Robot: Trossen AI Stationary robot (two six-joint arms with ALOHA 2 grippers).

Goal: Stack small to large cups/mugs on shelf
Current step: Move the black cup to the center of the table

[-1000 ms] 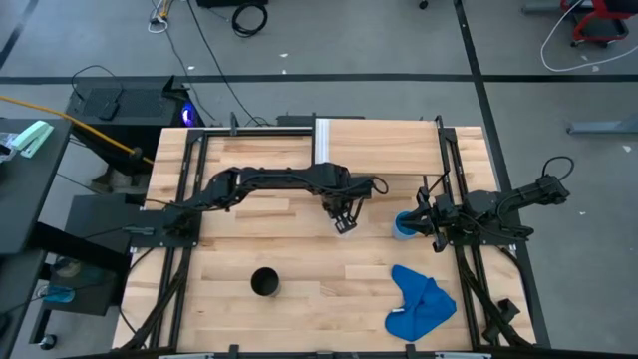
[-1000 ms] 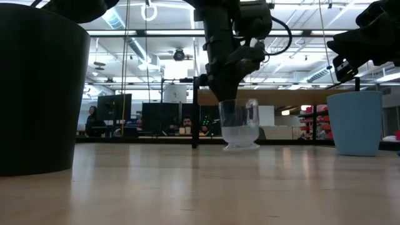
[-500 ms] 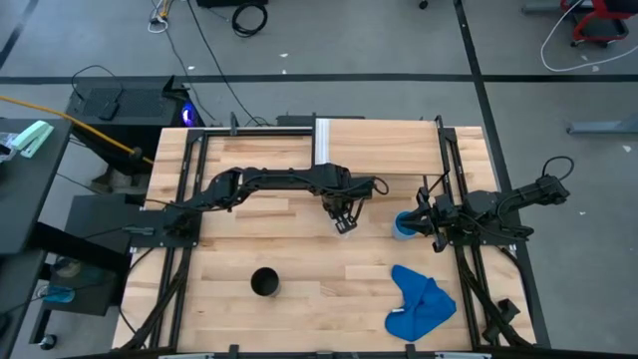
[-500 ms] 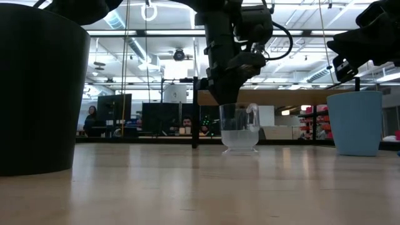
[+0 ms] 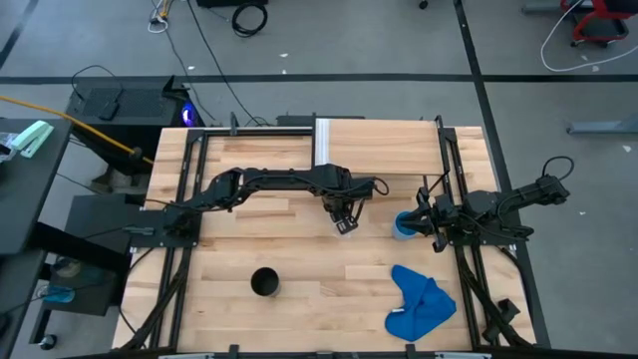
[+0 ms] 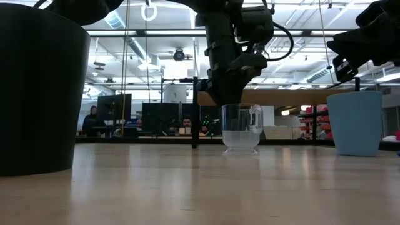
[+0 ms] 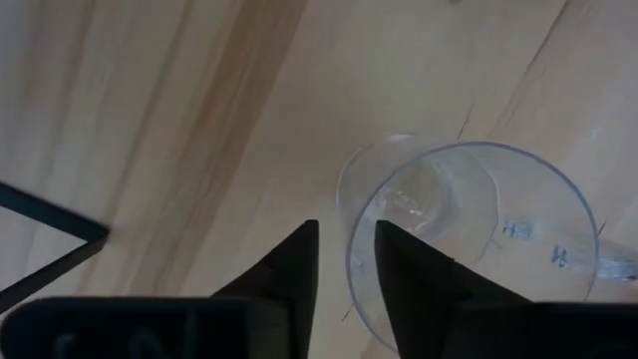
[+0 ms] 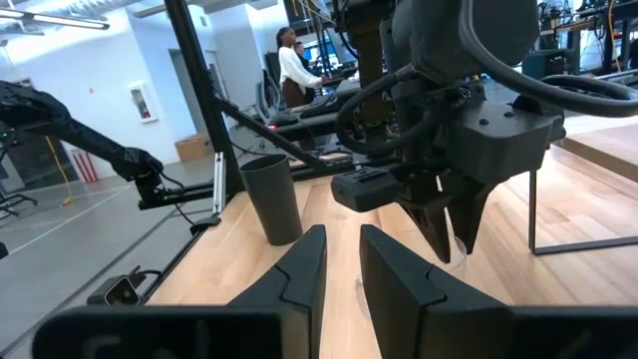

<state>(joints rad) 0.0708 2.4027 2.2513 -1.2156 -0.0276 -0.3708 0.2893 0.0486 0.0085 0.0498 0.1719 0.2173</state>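
Note:
The small clear cup (image 7: 469, 229) stands upright on its base on the table (image 5: 299, 249), near the middle (image 5: 345, 226). My left gripper (image 7: 346, 259) points down over it, open, with one finger inside the rim and one outside; the wall runs through the gap, clear of both. The light-blue cup (image 5: 403, 226) stands to the right, with my right gripper (image 5: 419, 223) level above it, open (image 8: 341, 269) and with nothing between its fingers. The black cup (image 5: 264, 282) stands near the front. The shelf (image 5: 384, 148) is at the far edge.
A crumpled blue cloth (image 5: 419, 304) lies at the front right. Black frame rails (image 5: 184, 199) run along the table's left and right sides. The shelf's thin black leg (image 6: 195, 112) stands just behind the clear cup. People sit in the room beyond the table.
My left gripper has lowered the clear cup, which was tipped and just off the wood a second ago. The cup now stands upright on its base, shifted slightly toward the light-blue cup.

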